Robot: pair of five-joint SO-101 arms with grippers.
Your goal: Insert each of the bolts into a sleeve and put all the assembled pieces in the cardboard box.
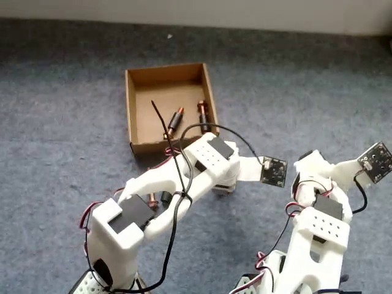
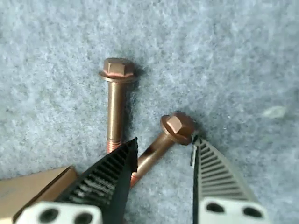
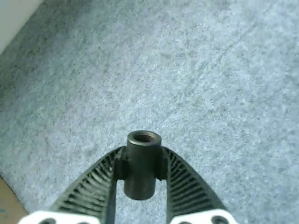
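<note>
The tilted bolt point(image 2: 154, 151) hides its tip behind a black finger point(image 2: 110, 175) of the left gripper point(image 2: 164, 141); the cardboard box point(image 2: 35, 189) runs off the edge.

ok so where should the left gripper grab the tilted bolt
Grip the tilted bolt on its smooth shank just behind the flanged head, from above. It lies flat on the carpet, and its far end sits beside the other bolt, leaving less room there.
</note>
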